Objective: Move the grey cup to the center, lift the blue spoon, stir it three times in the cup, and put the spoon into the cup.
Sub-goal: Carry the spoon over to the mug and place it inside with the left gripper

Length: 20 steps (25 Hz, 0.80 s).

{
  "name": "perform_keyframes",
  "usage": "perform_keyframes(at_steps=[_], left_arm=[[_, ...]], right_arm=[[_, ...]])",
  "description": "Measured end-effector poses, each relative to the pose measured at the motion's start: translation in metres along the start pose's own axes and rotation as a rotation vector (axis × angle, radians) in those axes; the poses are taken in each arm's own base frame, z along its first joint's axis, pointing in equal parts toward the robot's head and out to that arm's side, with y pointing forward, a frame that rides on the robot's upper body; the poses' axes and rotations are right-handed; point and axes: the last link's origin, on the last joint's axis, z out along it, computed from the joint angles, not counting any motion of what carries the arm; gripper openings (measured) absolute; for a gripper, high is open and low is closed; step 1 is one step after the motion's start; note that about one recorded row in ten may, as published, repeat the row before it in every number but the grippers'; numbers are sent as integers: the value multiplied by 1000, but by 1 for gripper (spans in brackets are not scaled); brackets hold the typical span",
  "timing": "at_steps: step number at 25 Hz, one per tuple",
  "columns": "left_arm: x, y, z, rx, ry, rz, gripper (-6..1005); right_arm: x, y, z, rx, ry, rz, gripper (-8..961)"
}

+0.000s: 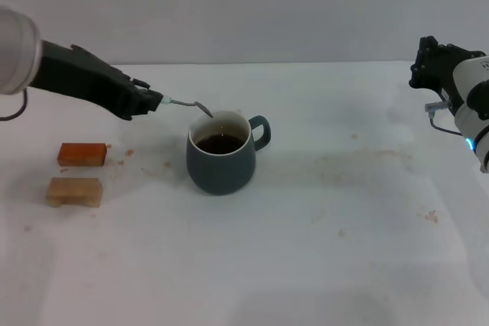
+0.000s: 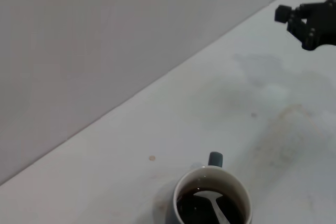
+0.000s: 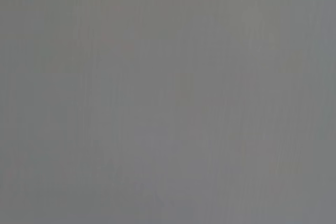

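You've got a matt slate glaze on the grey cup, glossy cream inside, dark liquid shiny. The blue spoon has a bright metal bowl and neck. Table is matt white, stained. Two blocks look like unfinished wood.

The blue spoon is gripped at its handle by the left gripper, so the pale handle is almost wholly covered. In the left wrist view, the spoon's neck and the grey cup are cut off by the lower edge. The right gripper is seen at the far side; its finger state cannot be made out. Nothing but flat grey is shown by the right wrist view.
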Motion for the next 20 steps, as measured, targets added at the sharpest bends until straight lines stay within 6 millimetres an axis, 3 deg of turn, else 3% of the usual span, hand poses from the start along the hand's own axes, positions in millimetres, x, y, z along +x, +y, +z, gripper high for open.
perform_keyframes(at_steps=[20], left_arm=[[13,0,42,-81,-147,118,181]], right_arm=[[2,-1,-5,3,-2,10,29]])
